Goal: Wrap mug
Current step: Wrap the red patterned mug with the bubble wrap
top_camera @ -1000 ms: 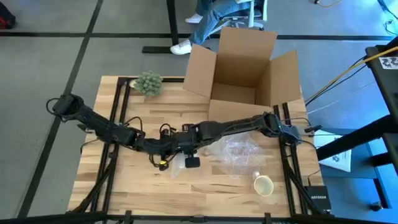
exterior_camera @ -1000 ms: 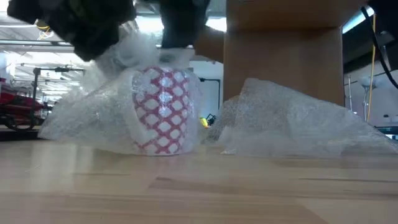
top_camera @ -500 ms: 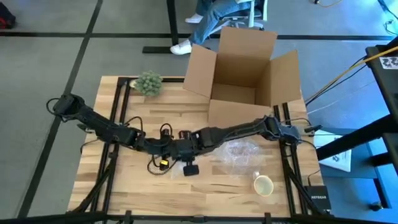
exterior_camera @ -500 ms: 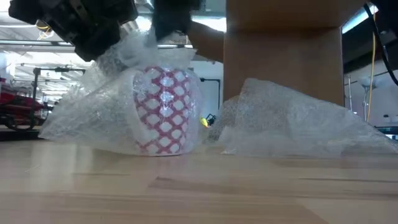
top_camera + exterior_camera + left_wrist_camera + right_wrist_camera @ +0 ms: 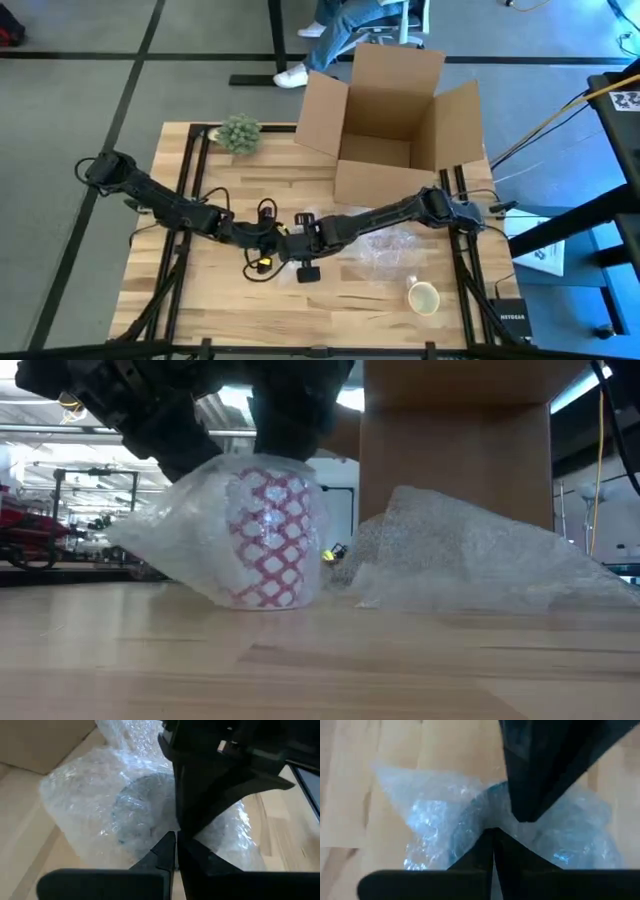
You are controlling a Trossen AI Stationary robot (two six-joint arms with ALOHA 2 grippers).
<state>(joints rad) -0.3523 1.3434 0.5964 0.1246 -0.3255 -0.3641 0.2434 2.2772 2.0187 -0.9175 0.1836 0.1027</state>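
The mug (image 5: 268,538), white with a red lattice, stands on the table near its middle, wrapped in clear bubble wrap (image 5: 190,540). Both grippers meet just over the mug's top. My left gripper (image 5: 172,845) comes from the table's left and my right gripper (image 5: 493,837) from the right. Each is shut, with wrap at its tips. In the high view the arms cover the mug (image 5: 288,250). One loose tail of the wrap (image 5: 140,545) sticks out in the air to the mug's left. My left gripper's shut fingers slant down from the table's left onto the bubble wrap gathered over the mug's top (image 5: 150,827). The fingers hide how many layers they have. The mug's base stays on the table. My right gripper's shut fingers come down from the table's right on the gathered wrap over the mug's mouth (image 5: 470,827), tip to tip with the other gripper. The wrap is drawn close over the mug's side.
A second, crumpled sheet of bubble wrap (image 5: 385,245) lies right of the mug. A cream cup (image 5: 423,297) stands near the front right. An open cardboard box (image 5: 392,120) fills the far middle, and a small green plant (image 5: 238,132) sits at the far left.
Both grippers have come down onto the mug's top, the right one moving toward the table's left. The wrap that stood up in a peak and spread wide on the left has been drawn over and close around the mug, and its left tail is shorter.
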